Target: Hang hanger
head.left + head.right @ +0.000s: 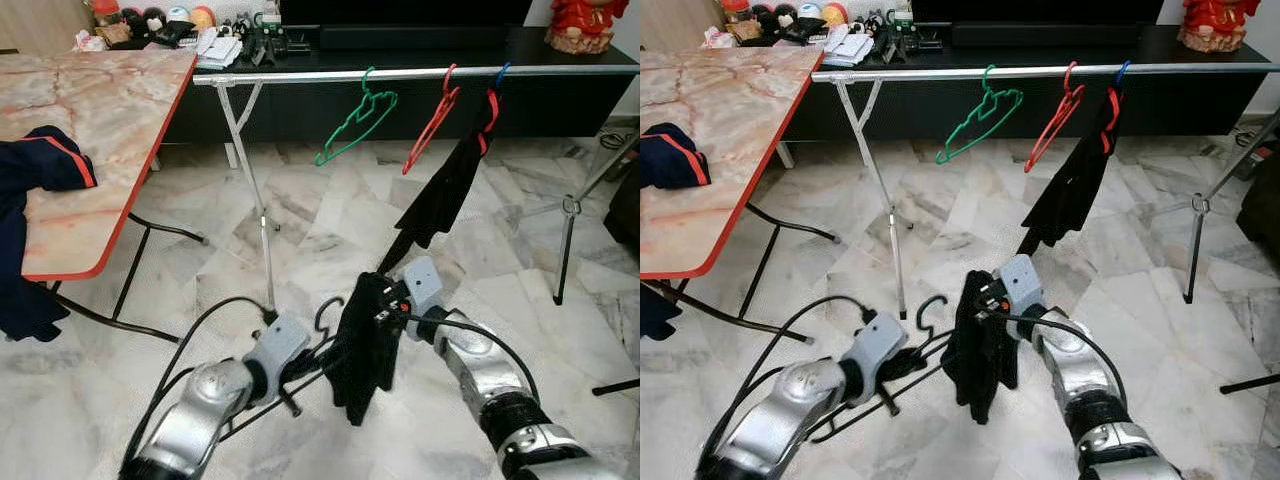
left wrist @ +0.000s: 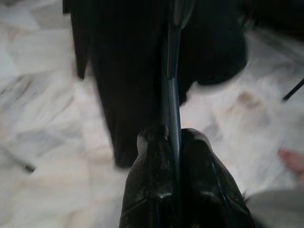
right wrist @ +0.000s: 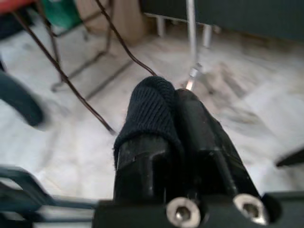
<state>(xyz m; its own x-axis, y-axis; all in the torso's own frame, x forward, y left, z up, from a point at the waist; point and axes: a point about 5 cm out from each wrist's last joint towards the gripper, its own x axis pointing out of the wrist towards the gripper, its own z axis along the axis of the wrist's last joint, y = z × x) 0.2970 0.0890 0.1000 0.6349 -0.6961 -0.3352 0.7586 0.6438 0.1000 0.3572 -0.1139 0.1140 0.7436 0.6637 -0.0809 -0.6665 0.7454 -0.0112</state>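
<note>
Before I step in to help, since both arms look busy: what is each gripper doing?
Left gripper: shut on the black hanger.
Right gripper: shut on the black garment draped on that hanger.

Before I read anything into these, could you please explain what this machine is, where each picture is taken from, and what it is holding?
This is a humanoid robot with two silver arms. The two wide pictures come from cameras in its head, looking down; the two close-ups come from cameras on its wrists. The left gripper is shut on a black hanger. The right gripper pinches a black garment draped on that hanger. Ahead stands a clothes rail carrying a green hanger, a red hanger and a hung black cloth. A marble-patterned table on the robot's left holds dark blue clothing.
</note>
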